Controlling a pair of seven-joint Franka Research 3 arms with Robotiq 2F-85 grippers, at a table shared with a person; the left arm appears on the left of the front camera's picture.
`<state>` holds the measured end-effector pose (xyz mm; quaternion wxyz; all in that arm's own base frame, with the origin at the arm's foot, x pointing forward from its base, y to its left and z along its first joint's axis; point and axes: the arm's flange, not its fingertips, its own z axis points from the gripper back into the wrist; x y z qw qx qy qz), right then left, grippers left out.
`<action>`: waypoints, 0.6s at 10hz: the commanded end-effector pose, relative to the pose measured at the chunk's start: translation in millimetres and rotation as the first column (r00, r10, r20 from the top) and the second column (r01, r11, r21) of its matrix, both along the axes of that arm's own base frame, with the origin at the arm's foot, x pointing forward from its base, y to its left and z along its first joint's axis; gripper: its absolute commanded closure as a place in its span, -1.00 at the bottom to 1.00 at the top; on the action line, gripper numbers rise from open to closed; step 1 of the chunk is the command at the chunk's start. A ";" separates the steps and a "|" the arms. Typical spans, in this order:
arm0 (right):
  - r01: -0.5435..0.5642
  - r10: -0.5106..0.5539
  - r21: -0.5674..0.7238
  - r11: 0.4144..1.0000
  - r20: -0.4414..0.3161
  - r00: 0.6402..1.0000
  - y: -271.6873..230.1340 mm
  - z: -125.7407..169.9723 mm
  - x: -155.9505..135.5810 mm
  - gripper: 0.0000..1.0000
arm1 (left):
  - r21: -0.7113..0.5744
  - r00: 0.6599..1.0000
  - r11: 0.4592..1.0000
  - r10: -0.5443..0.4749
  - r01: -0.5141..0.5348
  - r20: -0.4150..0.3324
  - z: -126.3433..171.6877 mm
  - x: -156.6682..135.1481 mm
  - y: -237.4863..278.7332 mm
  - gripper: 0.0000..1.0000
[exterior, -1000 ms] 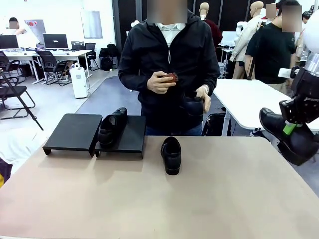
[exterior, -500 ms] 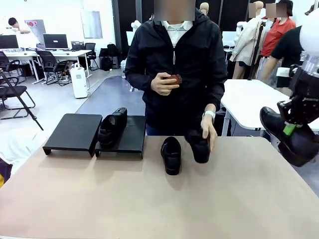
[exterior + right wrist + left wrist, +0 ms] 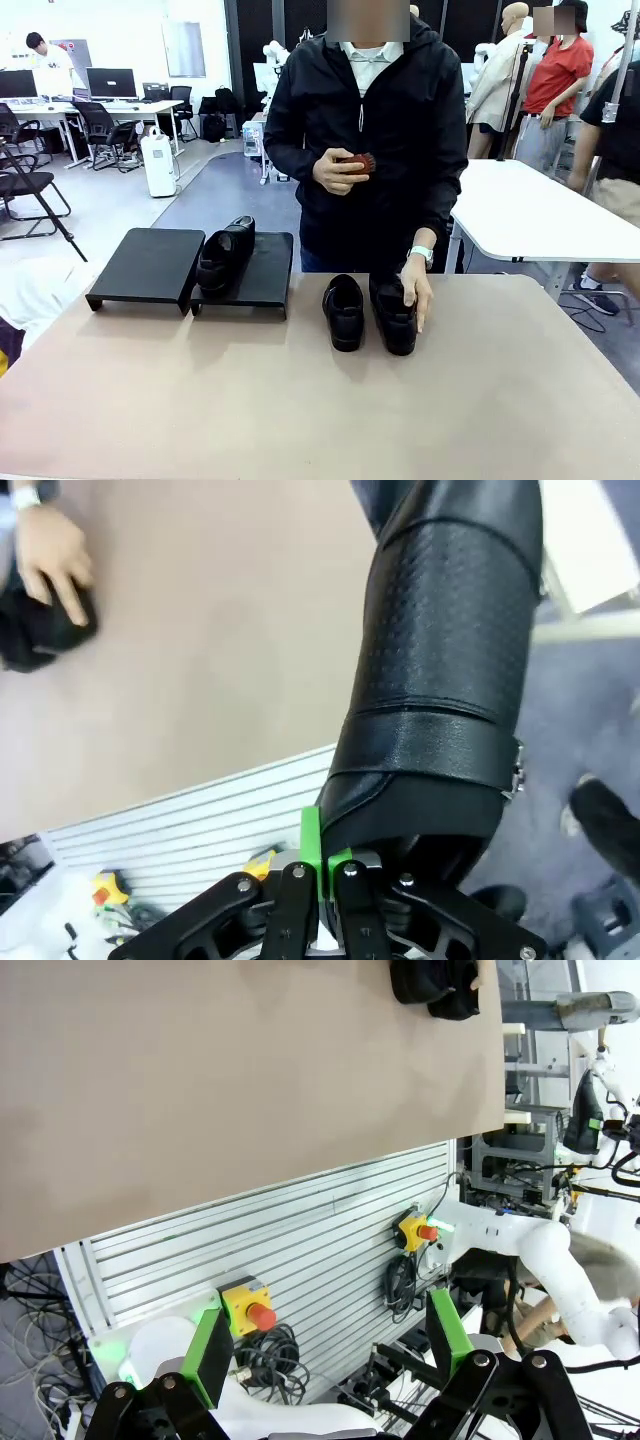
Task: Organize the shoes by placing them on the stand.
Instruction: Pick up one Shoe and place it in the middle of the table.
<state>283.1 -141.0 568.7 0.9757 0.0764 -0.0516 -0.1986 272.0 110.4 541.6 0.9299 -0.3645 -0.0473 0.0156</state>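
My right gripper (image 3: 322,858) is clenched on the collar of a black dress shoe (image 3: 440,680), green pads pinching the leather rim, and the shoe is held in the air beyond the edge of the bench (image 3: 200,680). My left gripper (image 3: 330,1360) is spread wide and grasps nothing. It hangs over the robot's side of the bench, above the slotted rail and a yellow stop button (image 3: 248,1310). Farther out, in the front view, a second shoe (image 3: 225,255) lies on the right platform (image 3: 262,285) of the stand, close to its left edge. The left platform (image 3: 140,262) beside it carries nothing. A third shoe (image 3: 343,312) and a fourth shoe (image 3: 388,322) stand side by side near the middle of the bench, toes toward me, and the person's hand (image 3: 415,292) rests on the fourth. The person's other hand holds a small brown-and-red block (image 3: 355,160) at chest height. By my count the job is about a quarter done: one shoe is on the stand, one is in my grasp and needs carrying across, and two wait on the bench. There looks to be room for all three.
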 end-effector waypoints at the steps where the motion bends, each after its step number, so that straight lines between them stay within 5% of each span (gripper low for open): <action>1: -0.043 0.044 -0.026 0.999 0.030 0.999 23.7 -7.1 1.4 1.00 | -0.012 1.000 1.000 0.004 -0.004 -0.007 1.6 -0.6 -1.1 -1.00; 3: -0.111 0.112 -0.057 0.992 0.014 0.994 53.7 -10.1 16.4 1.00 | -0.012 1.000 1.000 0.004 -0.004 -0.007 1.6 -0.6 -1.1 -1.00; 6: -0.133 0.133 -0.115 0.984 -0.009 0.991 181.3 -0.4 42.1 1.00 | -0.012 1.000 1.000 0.004 -0.004 -0.007 1.6 -0.6 -1.1 -1.00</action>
